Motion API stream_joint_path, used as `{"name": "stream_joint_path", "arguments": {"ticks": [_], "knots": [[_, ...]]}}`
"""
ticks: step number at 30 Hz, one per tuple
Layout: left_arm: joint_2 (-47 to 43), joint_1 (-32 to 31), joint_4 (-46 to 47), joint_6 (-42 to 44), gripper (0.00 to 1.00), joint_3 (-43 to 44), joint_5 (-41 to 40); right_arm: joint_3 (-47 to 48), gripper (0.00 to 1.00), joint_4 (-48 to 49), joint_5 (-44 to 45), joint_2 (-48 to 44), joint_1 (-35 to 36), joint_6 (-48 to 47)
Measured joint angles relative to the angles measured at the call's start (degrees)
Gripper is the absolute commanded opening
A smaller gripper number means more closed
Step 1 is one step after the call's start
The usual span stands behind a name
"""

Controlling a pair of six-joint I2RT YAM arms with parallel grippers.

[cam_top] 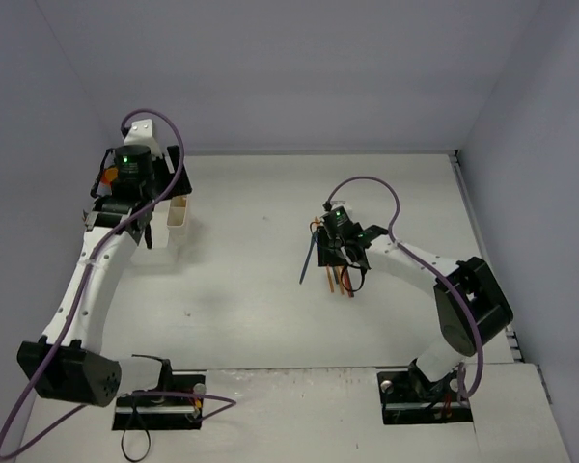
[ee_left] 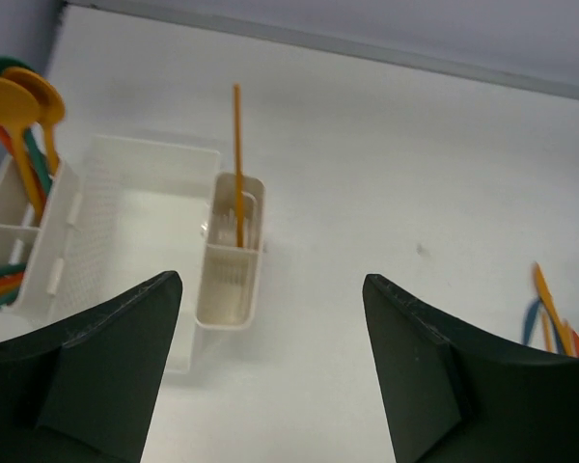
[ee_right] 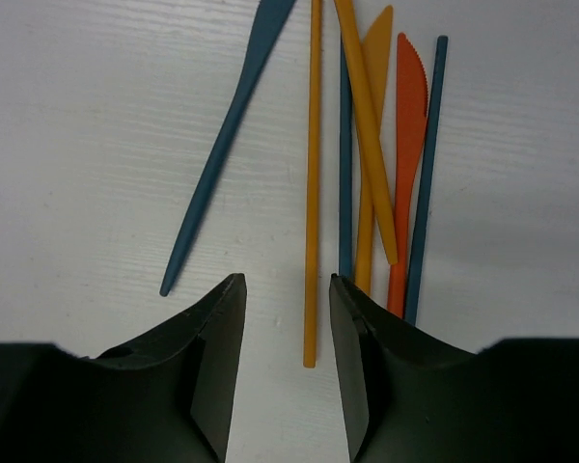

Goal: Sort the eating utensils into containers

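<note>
The right hand (ee_right: pixel 287 282), slightly spread, is straddling a thin orange stick (ee_right: pixel 313 193). The left hand (ee_left: pixel 272 285) is gaping above ribbed white bins (ee_left: pixel 229 289).

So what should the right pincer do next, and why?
Probably lower straight down and close on the thin orange stick. The right pincer is open, and that stick's near end shows between its jaws in the wrist view, apart from the blue utensil on the left.

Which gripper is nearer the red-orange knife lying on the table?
Right. The right gripper is just beside the red-orange knife, at its near end; the left gripper is far away, over the white bins.
</note>
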Motion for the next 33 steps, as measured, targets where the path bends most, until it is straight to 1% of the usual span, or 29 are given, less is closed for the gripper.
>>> {"name": "stream_joint_path", "arguments": {"ticks": [4, 6, 11, 14, 16, 18, 20, 25, 28, 33], "knots": [[-4.6, -3.0, -4.7, -1.5, 0.74, -1.9, 3.5, 0.0, 0.29, -0.1, 0.2, 3.6, 0.0, 1.6], [-6.4, -4.1, -5.9, -2.1, 0.74, -3.3, 4.7, 0.0, 0.28, -0.1, 0.3, 4.8, 0.0, 2.4], [-9.2, -4.3, -9.4, -3.1, 0.74, -6.7, 5.9, -0.1, 0.28, -0.1, 0.6, 7.2, 0.0, 4.4], [-9.4, -4.3, -10.2, -3.5, 0.74, -6.8, 6.3, -0.4, 0.24, -0.1, 0.9, 7.9, 0.0, 5.1], [-9.4, -4.3, -10.3, -3.6, 0.74, -6.8, 6.7, -0.5, 0.19, 0.2, 1.0, 8.1, 0.2, 5.4], [-9.4, -4.4, -10.3, -3.7, 0.74, -6.8, 7.0, -0.4, 0.08, 0.5, 1.3, 8.3, 0.5, 5.5], [-9.4, -4.5, -10.3, -3.9, 0.74, -6.8, 7.1, -0.1, 0.00, 0.8, 1.8, 8.8, 0.9, 5.5], [-9.4, -5.4, -10.4, -4.8, 0.74, -6.7, 8.0, 1.2, 0.00, 1.5, 2.2, 9.9, 2.8, 5.6], [-9.3, -7.1, -10.6, -5.7, 0.74, -6.7, 8.9, 1.2, 0.00, 1.2, 2.2, 9.7, 3.8, 5.7], [-8.9, -10.5, -10.7, -8.4, 0.75, -5.8, 10.7, 1.1, 0.00, -2.2, 2.1, 6.4, 4.8, 6.2]]}}
